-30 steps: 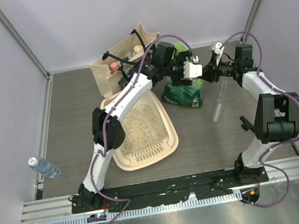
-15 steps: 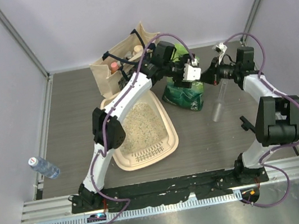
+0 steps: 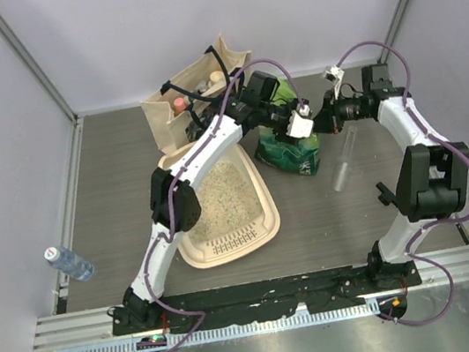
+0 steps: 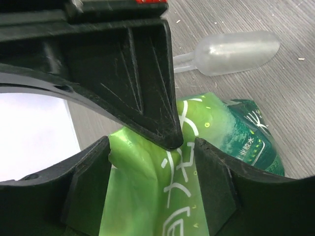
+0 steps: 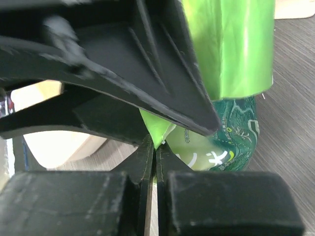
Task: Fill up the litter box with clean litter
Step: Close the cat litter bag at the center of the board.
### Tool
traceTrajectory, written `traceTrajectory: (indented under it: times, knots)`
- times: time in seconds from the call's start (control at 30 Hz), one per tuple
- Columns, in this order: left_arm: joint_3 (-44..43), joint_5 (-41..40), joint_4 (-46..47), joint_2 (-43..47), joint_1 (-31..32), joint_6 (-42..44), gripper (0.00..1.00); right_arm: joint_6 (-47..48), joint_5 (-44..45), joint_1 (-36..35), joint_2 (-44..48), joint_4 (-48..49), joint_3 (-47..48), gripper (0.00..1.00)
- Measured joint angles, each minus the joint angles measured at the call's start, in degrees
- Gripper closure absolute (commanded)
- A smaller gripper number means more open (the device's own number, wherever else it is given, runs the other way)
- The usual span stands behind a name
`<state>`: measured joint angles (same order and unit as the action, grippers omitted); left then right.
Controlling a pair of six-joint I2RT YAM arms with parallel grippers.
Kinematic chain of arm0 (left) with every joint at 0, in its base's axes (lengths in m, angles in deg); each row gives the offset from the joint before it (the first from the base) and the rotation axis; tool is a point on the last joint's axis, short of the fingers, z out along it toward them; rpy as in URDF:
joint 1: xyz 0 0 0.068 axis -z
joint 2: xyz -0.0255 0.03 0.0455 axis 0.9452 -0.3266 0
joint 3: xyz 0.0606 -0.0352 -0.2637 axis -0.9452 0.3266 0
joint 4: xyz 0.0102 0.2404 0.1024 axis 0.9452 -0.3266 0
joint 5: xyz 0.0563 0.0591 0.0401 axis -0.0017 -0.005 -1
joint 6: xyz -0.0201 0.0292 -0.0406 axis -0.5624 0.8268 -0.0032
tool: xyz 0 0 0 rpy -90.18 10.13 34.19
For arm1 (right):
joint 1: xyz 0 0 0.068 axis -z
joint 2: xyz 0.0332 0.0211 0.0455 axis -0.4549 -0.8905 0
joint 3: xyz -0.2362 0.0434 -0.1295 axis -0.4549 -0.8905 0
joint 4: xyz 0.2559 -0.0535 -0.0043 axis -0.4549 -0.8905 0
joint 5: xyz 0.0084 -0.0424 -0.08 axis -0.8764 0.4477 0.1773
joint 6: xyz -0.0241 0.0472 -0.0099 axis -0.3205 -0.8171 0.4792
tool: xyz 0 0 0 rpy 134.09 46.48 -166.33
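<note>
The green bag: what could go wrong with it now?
1. The right gripper pinches only a thin fold at the top of the green bag; the fold might slip out or tear.
2. The left gripper straddles the bag with its jaws open, so a one-sided lift could tip it and spill what's inside onto the table, since it stands beside the litter box, not over it.
3. The clear scoop lies close by and could get knocked.

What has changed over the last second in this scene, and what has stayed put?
The right pincer shifted slightly toward the left arm and closed onto the top edge of the green bag. The left pincer eased slightly toward the near edge, open astride the same bag top. The litter box, litter, scoop, tote bag and bottle stayed put.
</note>
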<state>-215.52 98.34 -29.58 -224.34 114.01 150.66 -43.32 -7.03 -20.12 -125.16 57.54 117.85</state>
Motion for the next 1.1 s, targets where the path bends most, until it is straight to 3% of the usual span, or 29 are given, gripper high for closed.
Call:
traceTrajectory:
  times: [0.17,0.23,0.27,0.33,0.37,0.47,0.5,0.57,0.87,0.97,1.1]
  knots:
    - [0.0,0.94,-0.98,-1.05,-0.09,2.49,0.58,22.01,3.93,-1.22,-4.2,-23.34,11.82,0.99]
    - [0.0,1.11,-2.29,-1.05,0.0,5.14,0.6,30.32,4.37,-1.22,-6.97,-31.43,16.33,0.99]
    - [0.0,1.11,-2.93,-1.05,0.07,6.45,0.67,34.16,4.42,-1.27,-8.28,-34.71,18.29,0.99]
    - [0.0,1.03,-3.89,-1.07,0.09,8.31,0.76,39.69,4.42,-1.38,-9.88,-39.19,20.61,0.76]
    - [0.0,1.05,-4.42,-1.07,0.09,9.29,0.8,42.1,4.57,-1.42,-10.03,-40.52,20.9,0.7]
    - [0.0,0.74,-6.58,-1.07,0.15,11.47,0.81,45.2,4.92,-1.44,-9.01,-43.56,20.87,0.61]
    - [0.0,0.59,-6.8,-1.07,0.15,12.02,0.83,45.22,5.31,-1.29,-8.33,-43.93,20.79,0.53]
    - [-0.02,0.11,-7.19,-1.07,0.15,12.72,0.89,44.44,6.36,-0.42,-4.59,-43.25,19.76,0.47]
    - [-3.87,-3.87,-13.31,-1.14,0.48,10.19,0.94,39.41,10.25,1.9,20.11,-30.8,2.64,0.35]
    - [-6.01,-5.64,-16.5,-1.14,0.39,6.62,1.0,35.78,10.95,1.18,23.17,-23.1,-3.21,0.35]
    - [-6.84,-6.51,-17.77,-1.14,0.04,0.22,1.0,33.05,10.43,1.05,20.76,-15.41,-4.0,0.37]
